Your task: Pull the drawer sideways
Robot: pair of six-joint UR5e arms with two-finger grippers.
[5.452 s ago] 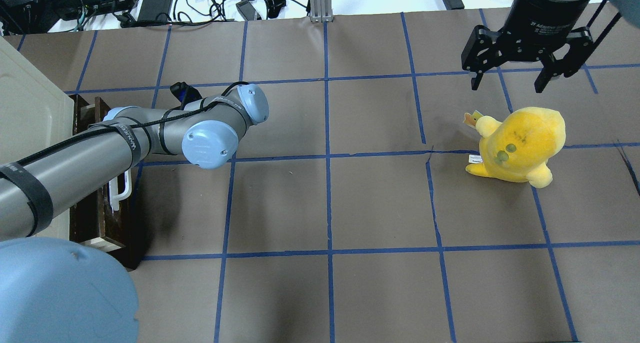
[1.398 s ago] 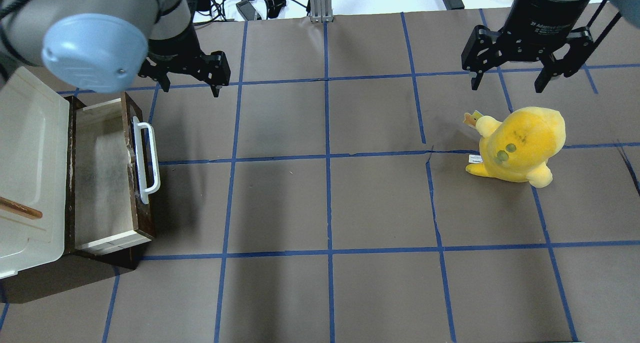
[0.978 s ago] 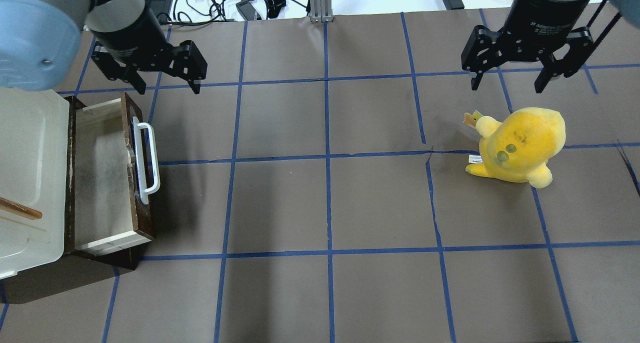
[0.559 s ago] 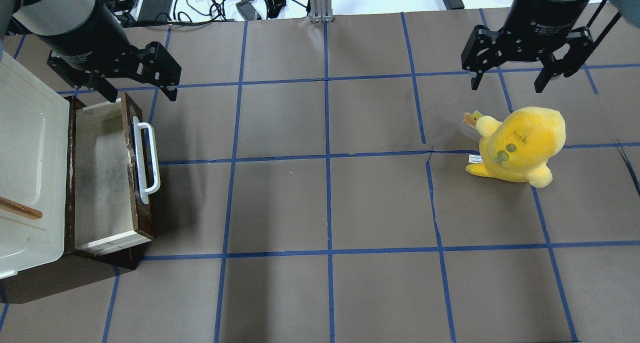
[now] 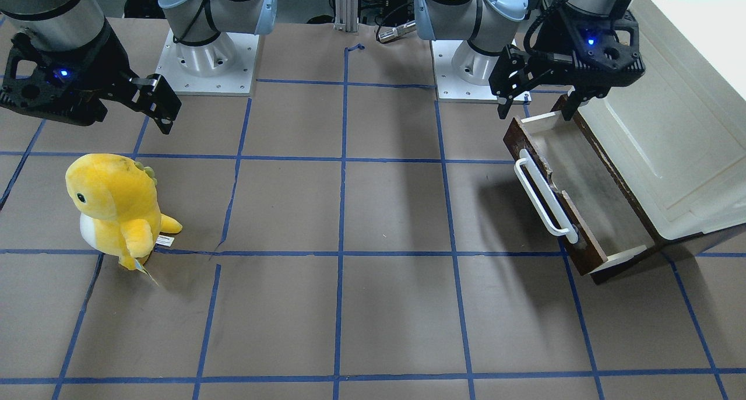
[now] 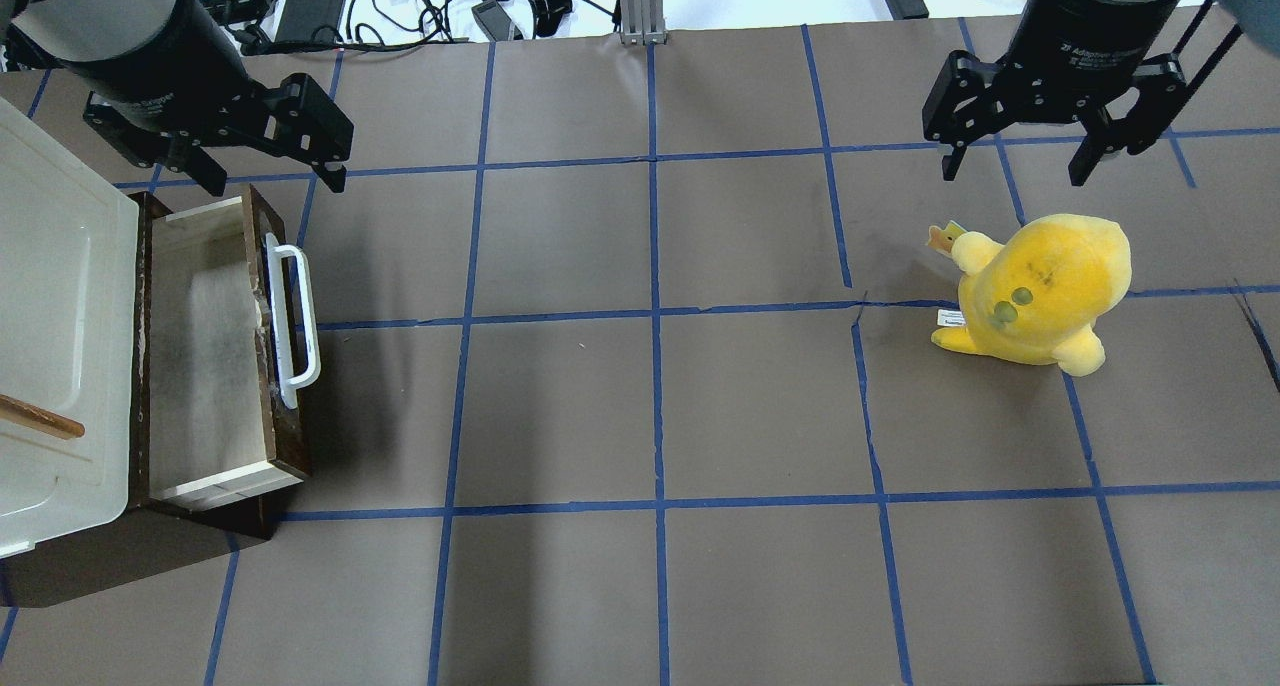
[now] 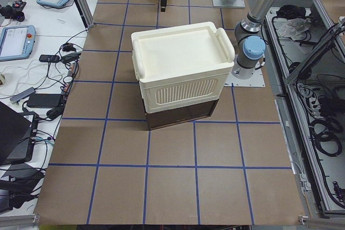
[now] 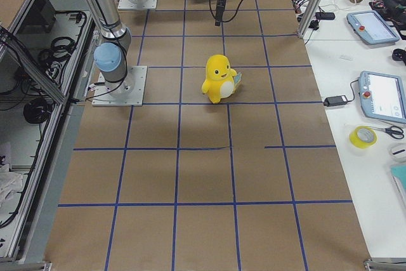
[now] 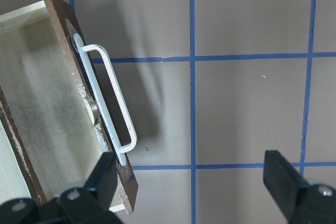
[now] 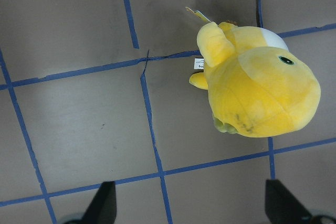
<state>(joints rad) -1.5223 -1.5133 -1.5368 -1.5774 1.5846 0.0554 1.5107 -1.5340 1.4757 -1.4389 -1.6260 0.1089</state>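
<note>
The drawer [image 6: 205, 366] stands pulled out sideways from under the cream-white cabinet [image 6: 50, 316]. Its dark brown front carries a long white bar handle [image 6: 297, 326], and its inside is bare. It also shows in the front view [image 5: 588, 196] and the left wrist view [image 9: 52, 114]. My left gripper [image 6: 278, 181] is open and empty. It hovers above the drawer's far end and touches nothing. My right gripper [image 6: 1013, 171] is open and empty above the table, just beyond a yellow plush toy [image 6: 1040, 286].
The cabinet stands on the table's left part [image 7: 180, 68]. A small wooden handle [image 6: 40, 418] is on its front face. The plush toy [image 5: 113, 207] stands on the right side. Cables and power bricks [image 6: 420, 6] lie past the far edge. Blue tape marks a grid on the brown table cover.
The drawer, nearly shut 5.5 s ago with my left arm down at its handle, is now pulled out. My left gripper let go, rose and moved away. My right arm has not moved.
</note>
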